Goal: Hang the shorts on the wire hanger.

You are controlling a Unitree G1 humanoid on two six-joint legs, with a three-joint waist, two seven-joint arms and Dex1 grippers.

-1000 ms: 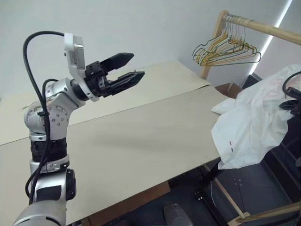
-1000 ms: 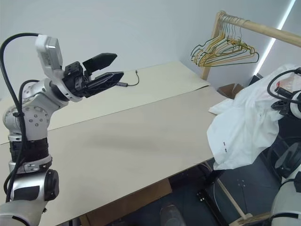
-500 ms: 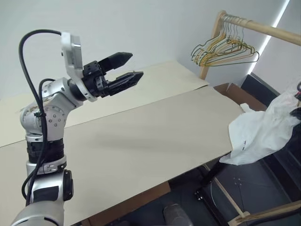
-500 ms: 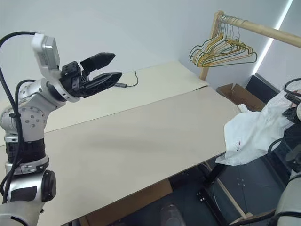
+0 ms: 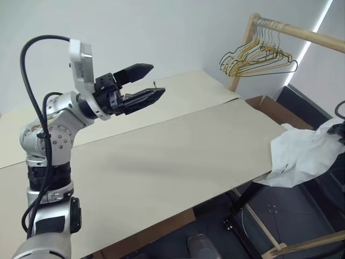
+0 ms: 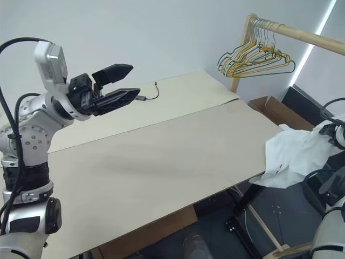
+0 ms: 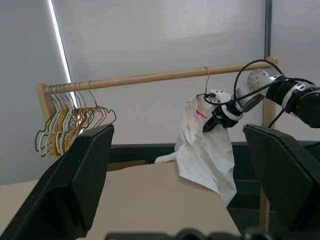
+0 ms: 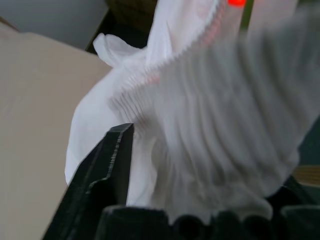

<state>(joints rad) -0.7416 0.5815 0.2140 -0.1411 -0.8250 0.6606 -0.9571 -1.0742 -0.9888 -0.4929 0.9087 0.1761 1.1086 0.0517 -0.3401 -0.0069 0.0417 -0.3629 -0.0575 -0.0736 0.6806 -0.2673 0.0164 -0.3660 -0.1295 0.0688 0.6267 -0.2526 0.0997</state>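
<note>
The white shorts point(image 7: 205, 150) hang in a loose bunch from under the wooden rail point(image 7: 150, 77), past the table's right edge point(image 5: 272, 156). Above them the wire hanger point(image 7: 206, 82) hooks over the rail; its frame is hidden in the cloth. My right gripper point(image 7: 210, 122) sits against the upper part of the shorts. In the right wrist view the ribbed waistband point(image 8: 210, 125) lies across its wide-apart fingers point(image 8: 107, 170). My left gripper point(image 5: 156, 79) is open and holds nothing, raised over the table's far left.
Several yellow, green and orange hangers point(image 5: 259, 56) bunch at the rail's far end by its post. A cardboard box point(image 5: 275, 108) stands on the floor past the beige table point(image 5: 161, 162). A thin cable point(image 6: 148, 97) lies on the table's far part.
The shorts have sunk and drawn off to the right, from a wide spread over the table's corner to a smaller bunch beside its edge. The left gripper has kept still.
</note>
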